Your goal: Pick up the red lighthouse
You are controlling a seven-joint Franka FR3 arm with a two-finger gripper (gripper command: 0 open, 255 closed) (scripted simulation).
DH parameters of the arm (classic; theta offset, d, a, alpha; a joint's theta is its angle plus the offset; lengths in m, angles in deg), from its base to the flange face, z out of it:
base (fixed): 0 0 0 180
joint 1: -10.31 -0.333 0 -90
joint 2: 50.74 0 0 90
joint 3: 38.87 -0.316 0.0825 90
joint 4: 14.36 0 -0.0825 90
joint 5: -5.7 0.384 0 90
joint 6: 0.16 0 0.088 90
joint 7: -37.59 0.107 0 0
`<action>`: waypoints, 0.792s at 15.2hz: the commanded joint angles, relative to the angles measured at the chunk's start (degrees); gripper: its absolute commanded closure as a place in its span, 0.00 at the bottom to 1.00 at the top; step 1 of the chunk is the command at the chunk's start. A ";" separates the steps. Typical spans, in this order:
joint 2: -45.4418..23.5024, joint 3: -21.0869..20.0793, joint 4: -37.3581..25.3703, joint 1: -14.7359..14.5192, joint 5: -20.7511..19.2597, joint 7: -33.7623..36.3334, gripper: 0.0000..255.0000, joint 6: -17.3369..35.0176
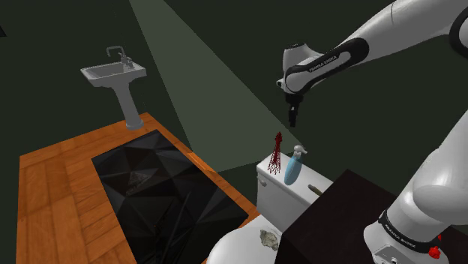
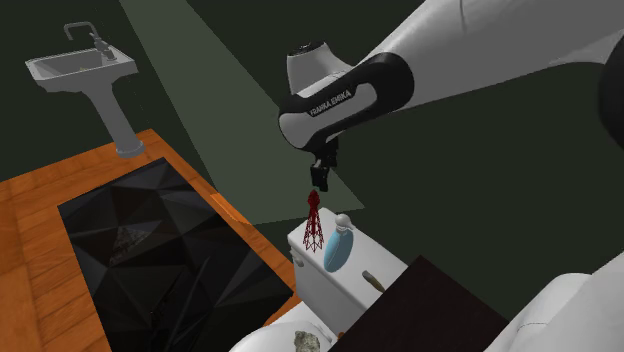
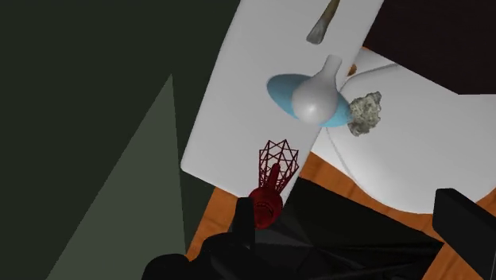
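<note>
The gripper (image 1: 292, 116) hung open just above the red lighthouse (image 1: 277, 154), a slim dark-red lattice tower upright at the toilet tank (image 1: 270, 191) lid's end edge, beside a blue bottle (image 1: 292, 171).

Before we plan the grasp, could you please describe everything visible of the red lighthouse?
The red lighthouse is a dark red open-lattice tower, flared at its base, narrowing upward to a solid rounded cap. It stands upright on the white toilet tank, near one end, apart from the blue bottle beside it. The open pincer hovers above, not gripping it.
</note>
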 commanded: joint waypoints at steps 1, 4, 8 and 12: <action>-4.48 0.07 -2.29 0.06 -0.76 -2.05 0.00 1.67; -11.31 0.02 -6.31 0.26 -1.89 -4.85 0.00 3.76; -20.40 -0.21 -12.48 0.56 -3.55 -8.27 0.00 5.80; -23.82 -0.27 -14.08 0.66 -4.14 -8.78 0.00 7.37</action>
